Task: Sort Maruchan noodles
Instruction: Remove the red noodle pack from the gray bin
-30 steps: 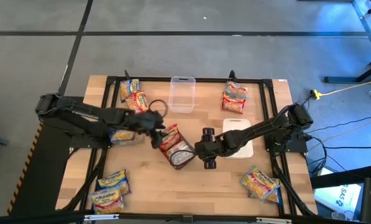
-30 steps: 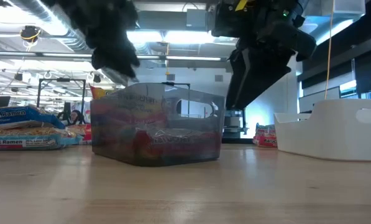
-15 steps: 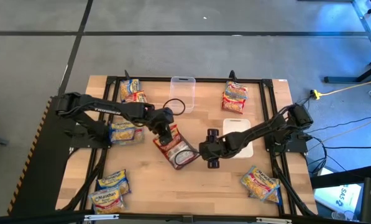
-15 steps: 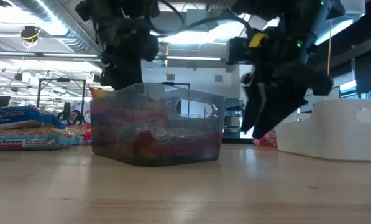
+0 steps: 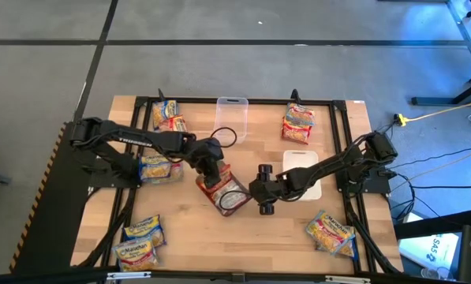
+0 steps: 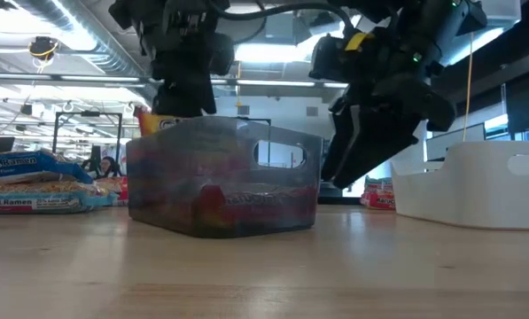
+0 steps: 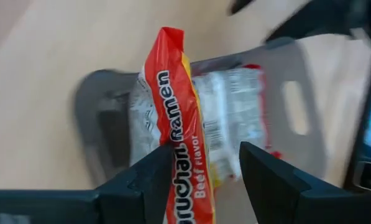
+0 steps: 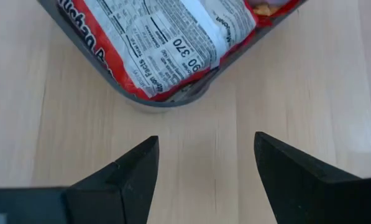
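A grey container (image 5: 245, 201) stands at the table's middle with a red Maruchan packet (image 8: 173, 50) lying in it. My left gripper (image 5: 211, 164) hangs over the container's left end, part open around a second red packet (image 7: 179, 93). That packet's top (image 6: 153, 120) sticks up above the container's rim. My right gripper (image 5: 263, 197) stands open just right of the container, tilted down at the bare tabletop, with nothing between its fingers (image 8: 129, 174). My left gripper has the red packet's near end (image 7: 188, 180) between its two fingers, not yet closed on it. The fingers slant down from the table's left. The packet stands on edge and reaches down into the grey container; the wrist picture shows a gap between the packet and the right finger.
More noodle packets lie at the far left (image 5: 166, 118), the left (image 5: 156, 167), the near left (image 5: 140, 241), the far right (image 5: 298, 122) and the near right (image 5: 331, 233). A clear container (image 5: 231, 118) stands at the far middle. A white container (image 5: 302, 162) sits under the right arm.
My left gripper has gone toward the table's right and tipped downward, bringing its open fingers over the red packet in the grey container's left end. My right gripper has come down beside the container's right side, still open.
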Robot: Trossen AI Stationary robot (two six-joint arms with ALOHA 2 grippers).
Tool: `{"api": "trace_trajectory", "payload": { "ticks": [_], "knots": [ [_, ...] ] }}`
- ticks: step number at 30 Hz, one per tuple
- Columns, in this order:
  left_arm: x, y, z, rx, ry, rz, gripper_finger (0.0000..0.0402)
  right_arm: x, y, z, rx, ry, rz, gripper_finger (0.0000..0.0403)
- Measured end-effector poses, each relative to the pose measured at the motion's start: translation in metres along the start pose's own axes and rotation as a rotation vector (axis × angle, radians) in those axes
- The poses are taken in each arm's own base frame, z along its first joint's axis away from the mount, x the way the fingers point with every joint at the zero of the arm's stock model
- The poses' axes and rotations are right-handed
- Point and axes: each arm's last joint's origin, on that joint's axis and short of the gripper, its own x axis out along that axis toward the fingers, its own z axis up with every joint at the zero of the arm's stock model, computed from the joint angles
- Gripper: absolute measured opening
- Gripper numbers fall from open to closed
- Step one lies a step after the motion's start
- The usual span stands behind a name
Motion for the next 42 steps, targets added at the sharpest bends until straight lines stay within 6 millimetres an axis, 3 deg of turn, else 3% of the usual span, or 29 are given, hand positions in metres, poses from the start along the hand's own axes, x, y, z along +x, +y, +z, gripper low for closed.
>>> {"api": "trace_trajectory", "payload": {
  "ticks": [18,34,42],
  "knots": [
    [0.004,-0.02,-0.014,0.055,-0.016,0.046,0.0172,0.0,0.0,0.004,0.004,-0.037,0.002,0.0237],
    [0.001,-0.011,-0.013,-0.032,0.012,0.074,0.0171,0.0,0.0,0.004,0.005,-0.037,0.002,0.0237],
    [-0.011,-0.016,-0.01,-0.011,0.007,0.233,0.0171,0.0,0.0,0.005,-0.019,-0.047,-0.012,0.0237]
  ]
}}
